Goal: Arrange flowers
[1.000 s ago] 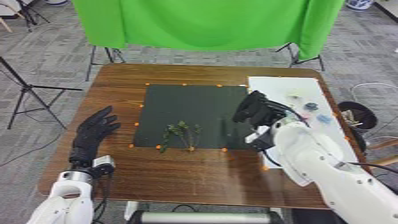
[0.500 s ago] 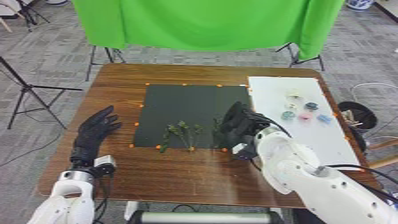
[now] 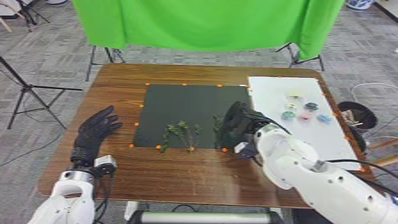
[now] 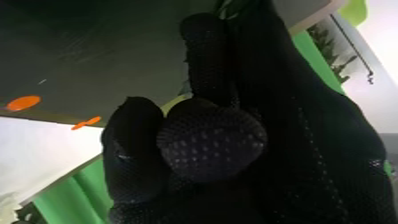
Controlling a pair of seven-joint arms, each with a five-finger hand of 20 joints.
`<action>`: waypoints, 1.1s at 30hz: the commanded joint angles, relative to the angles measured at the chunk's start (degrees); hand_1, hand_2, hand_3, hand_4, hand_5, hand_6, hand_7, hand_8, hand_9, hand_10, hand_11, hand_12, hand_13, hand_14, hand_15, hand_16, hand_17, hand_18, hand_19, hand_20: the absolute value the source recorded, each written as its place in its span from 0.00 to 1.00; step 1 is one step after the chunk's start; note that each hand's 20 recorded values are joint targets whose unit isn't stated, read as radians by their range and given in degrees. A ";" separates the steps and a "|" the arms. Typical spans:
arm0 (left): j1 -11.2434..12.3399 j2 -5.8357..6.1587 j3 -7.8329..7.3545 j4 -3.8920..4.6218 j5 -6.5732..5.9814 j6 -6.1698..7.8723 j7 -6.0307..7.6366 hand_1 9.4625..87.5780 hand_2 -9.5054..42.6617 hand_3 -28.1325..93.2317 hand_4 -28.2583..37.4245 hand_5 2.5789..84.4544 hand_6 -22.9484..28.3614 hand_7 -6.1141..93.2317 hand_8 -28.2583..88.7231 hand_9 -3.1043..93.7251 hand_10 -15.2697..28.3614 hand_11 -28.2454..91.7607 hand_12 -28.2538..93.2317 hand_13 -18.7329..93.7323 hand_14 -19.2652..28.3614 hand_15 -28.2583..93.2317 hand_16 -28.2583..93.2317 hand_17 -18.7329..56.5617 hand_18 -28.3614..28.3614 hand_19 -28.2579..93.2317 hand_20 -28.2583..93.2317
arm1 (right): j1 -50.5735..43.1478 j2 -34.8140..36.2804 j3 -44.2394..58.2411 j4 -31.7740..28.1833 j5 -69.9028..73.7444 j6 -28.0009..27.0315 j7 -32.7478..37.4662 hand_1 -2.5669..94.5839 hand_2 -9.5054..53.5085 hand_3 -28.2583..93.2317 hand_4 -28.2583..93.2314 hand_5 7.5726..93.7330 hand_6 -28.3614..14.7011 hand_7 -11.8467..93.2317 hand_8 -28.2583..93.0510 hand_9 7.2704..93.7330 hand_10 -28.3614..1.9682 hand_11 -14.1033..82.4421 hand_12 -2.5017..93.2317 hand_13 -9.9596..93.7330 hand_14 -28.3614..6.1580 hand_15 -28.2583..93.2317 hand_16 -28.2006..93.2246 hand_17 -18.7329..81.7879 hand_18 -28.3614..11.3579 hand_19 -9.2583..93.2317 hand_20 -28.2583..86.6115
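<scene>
Head view: right hand [image 3: 234, 122] holds greenery [image 3: 218, 123] near the mat's [image 3: 191, 102] right edge.

Green cloth [image 3: 209, 25] hung beyond table's [image 3: 120, 82] far edge. Black tripod [image 3: 29, 87] standing left, on grey carpet [image 3: 44, 135]. Dark bin [image 3: 357, 108] near table, right.

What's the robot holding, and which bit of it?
The right hand holds a green leafy sprig, seemingly by its stem; exactly where along it is hidden.
</scene>
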 commanded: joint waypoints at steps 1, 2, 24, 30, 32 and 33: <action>1.16 -0.91 0.88 0.82 0.07 -0.91 -1.42 0.26 0.00 0.82 0.07 0.45 0.45 0.22 0.17 0.46 0.62 0.38 0.32 0.50 0.75 0.47 0.24 0.33 0.77 0.32 0.40 | 1.24 2.33 -0.54 0.33 0.47 -1.92 -1.12 0.68 0.00 0.74 0.11 0.79 0.64 0.39 0.31 0.99 0.57 0.18 0.29 1.00 0.81 0.74 0.41 0.91 0.54 1.00 0.60; 1.08 -0.90 0.99 0.86 -0.13 -0.85 -1.30 0.26 0.00 0.82 0.07 0.45 0.45 0.22 0.17 0.46 0.62 0.38 0.32 0.50 0.75 0.47 0.24 0.33 0.77 0.32 0.40 | 1.39 2.58 -0.81 0.44 0.43 -1.87 -1.38 0.68 0.00 0.74 0.11 0.79 0.64 0.39 0.31 0.99 0.57 0.18 0.30 1.00 0.81 0.74 0.41 0.90 0.54 1.00 0.60; 0.90 -0.72 1.28 0.89 0.03 -1.11 -1.42 0.26 0.00 0.82 0.08 0.45 0.44 0.22 0.16 0.46 0.62 0.38 0.32 0.49 0.75 0.47 0.24 0.33 0.77 0.32 0.40 | 1.25 3.53 2.12 -0.82 2.55 -13.49 -0.38 0.55 0.00 0.81 0.12 0.63 0.74 0.32 0.25 0.72 0.52 0.30 0.21 0.99 0.79 0.70 0.48 0.86 0.48 1.00 0.65; 0.87 -0.70 1.46 0.91 0.05 -1.29 -1.59 0.26 0.00 0.82 0.08 0.45 0.43 0.22 0.16 0.46 0.62 0.38 0.32 0.50 0.75 0.47 0.24 0.33 0.77 0.32 0.40 | 0.82 3.22 2.65 -0.80 2.53 -13.47 -0.12 0.52 0.00 0.82 0.12 0.62 0.74 0.31 0.18 0.71 0.51 0.30 0.20 0.99 0.79 0.70 0.48 0.85 0.48 1.00 0.65; 0.86 -0.67 1.56 0.87 -0.05 -1.29 -1.52 0.26 0.00 0.82 0.08 0.45 0.43 0.22 0.16 0.46 0.62 0.38 0.32 0.50 0.75 0.47 0.24 0.33 0.77 0.32 0.40 | 0.46 3.19 3.36 -1.14 2.62 -13.55 0.20 0.51 0.00 0.83 0.13 0.61 0.74 0.31 0.16 0.71 0.50 0.30 0.20 0.99 0.79 0.70 0.48 0.85 0.48 1.00 0.66; 0.90 -0.67 1.56 0.83 0.05 -1.21 -1.55 0.26 0.00 0.82 0.08 0.45 0.43 0.22 0.16 0.46 0.62 0.38 0.32 0.50 0.75 0.47 0.24 0.33 0.77 0.32 0.40 | 0.31 3.13 3.81 -1.25 2.70 -13.49 0.28 0.51 0.00 0.82 0.13 0.61 0.75 0.31 0.15 0.70 0.49 0.29 0.20 0.99 0.79 0.70 0.48 0.85 0.47 1.00 0.65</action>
